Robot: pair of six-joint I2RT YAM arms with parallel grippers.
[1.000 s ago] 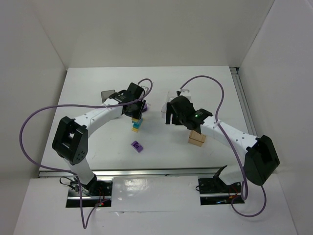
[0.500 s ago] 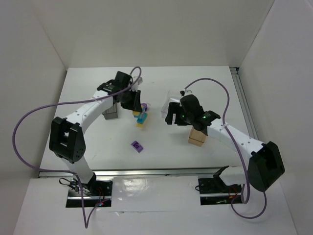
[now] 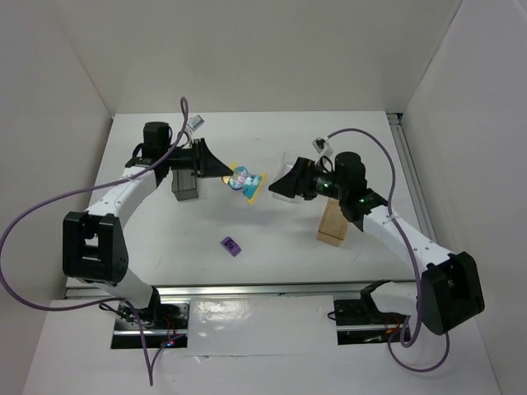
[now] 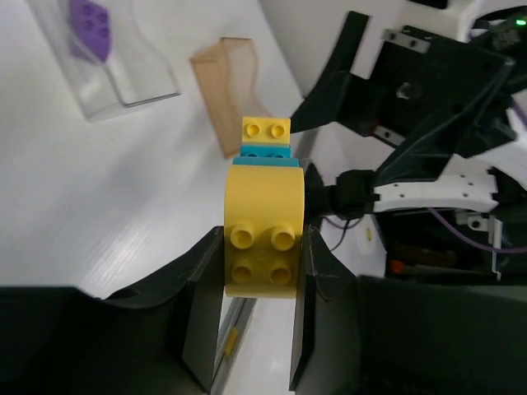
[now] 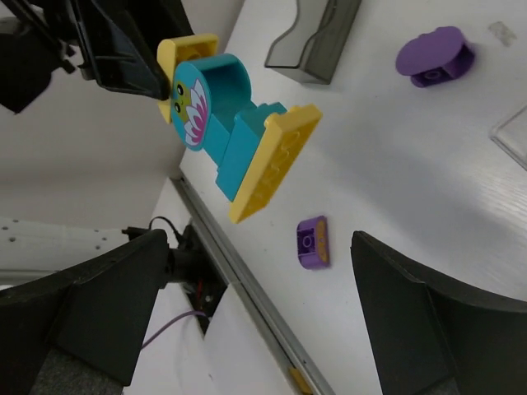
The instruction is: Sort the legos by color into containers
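My left gripper is shut on a joined lego stack and holds it in the air above the table's middle. In the left wrist view the fingers clamp a rounded yellow brick, with a teal brick and a small yellow brick beyond it. My right gripper is open and empty, facing the stack from the right, a short gap away. A purple lego lies on the table. A rounded purple lego lies near the dark grey bin.
The dark grey bin stands left of centre. The amber bin sits under my right arm. The clear bin holds one purple lego. White walls enclose the table.
My left gripper has lifted the stack off the table and turned it sideways toward the right arm. My right gripper has swung to face it, jaws open.
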